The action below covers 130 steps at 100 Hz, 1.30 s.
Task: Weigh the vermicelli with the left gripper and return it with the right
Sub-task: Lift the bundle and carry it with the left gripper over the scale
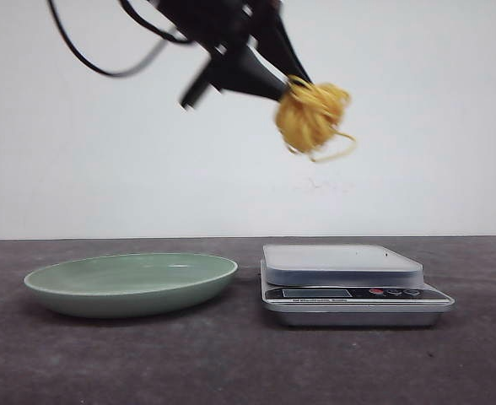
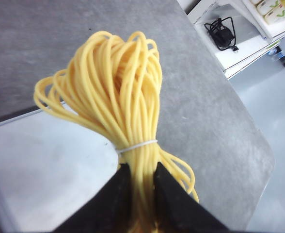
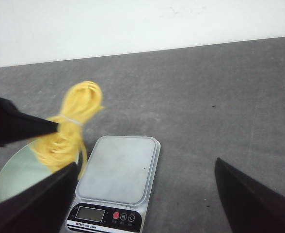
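My left gripper (image 1: 283,86) is shut on a bundle of yellow vermicelli (image 1: 311,116) tied with a white band, and holds it high in the air above the silver kitchen scale (image 1: 342,263). In the left wrist view the vermicelli (image 2: 118,97) sticks out between the black fingers (image 2: 114,194), with the scale's platform (image 2: 50,160) below. My right gripper (image 3: 145,167) is open and empty above the scale (image 3: 118,167); it is out of the front view. The right wrist view also shows the vermicelli (image 3: 72,121) held by the left fingers (image 3: 21,127).
A shallow green plate (image 1: 130,283) sits on the dark grey table left of the scale, and its rim shows in the right wrist view (image 3: 11,177). The table's rounded edge (image 2: 263,160) and a white shelf with a black cable (image 2: 222,31) lie beyond.
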{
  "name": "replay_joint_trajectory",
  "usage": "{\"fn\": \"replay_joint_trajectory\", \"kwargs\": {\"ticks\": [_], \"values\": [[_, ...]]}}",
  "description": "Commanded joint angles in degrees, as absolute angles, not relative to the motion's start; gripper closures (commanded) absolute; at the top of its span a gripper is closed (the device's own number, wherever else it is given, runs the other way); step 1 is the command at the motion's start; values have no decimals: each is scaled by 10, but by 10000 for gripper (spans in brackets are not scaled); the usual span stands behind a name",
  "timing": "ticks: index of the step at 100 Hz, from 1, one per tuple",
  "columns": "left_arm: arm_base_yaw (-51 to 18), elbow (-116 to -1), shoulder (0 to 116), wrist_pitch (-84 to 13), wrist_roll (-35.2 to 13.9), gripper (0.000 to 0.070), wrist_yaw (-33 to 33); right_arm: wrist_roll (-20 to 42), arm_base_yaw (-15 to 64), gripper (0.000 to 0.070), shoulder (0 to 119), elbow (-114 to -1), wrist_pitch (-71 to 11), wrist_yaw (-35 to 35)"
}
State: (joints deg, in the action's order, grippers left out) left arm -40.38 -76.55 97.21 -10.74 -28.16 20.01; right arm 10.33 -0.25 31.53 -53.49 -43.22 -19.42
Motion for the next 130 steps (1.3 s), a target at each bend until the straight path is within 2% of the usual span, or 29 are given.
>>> {"fn": "replay_joint_trajectory", "kwargs": {"ticks": [1,11,52,57,69,76,103,117,130], "values": [[-410,-774,998,-99,-296,697,186,100,-1,147,317,-542,-430,-195],[-412,-774,1027,-85,-294,697,166,100,-1,147,317,-542,-434,-195],[-410,-774,1093,-77,-294,690,154,100,-1,147,317,-542,-439,-195],[-410,-774,1093,-77,-294,637,154,100,-1,147,317,-542,-440,-195],[-410,-775,1093,-74,-294,419,155,98,-1,147,317,-542,-440,-195],[-409,-776,1092,-76,-294,333,156,98,-1,147,317,-542,-440,-196],[-409,-811,1058,-116,-268,340,180,95,-1,146,317,-542,-444,-195],[-404,-836,980,-162,-209,348,159,90,-1,146,316,-542,-453,-195],[-401,-847,867,-218,-148,349,90,89,-1,146,316,-542,-459,-195]]}}
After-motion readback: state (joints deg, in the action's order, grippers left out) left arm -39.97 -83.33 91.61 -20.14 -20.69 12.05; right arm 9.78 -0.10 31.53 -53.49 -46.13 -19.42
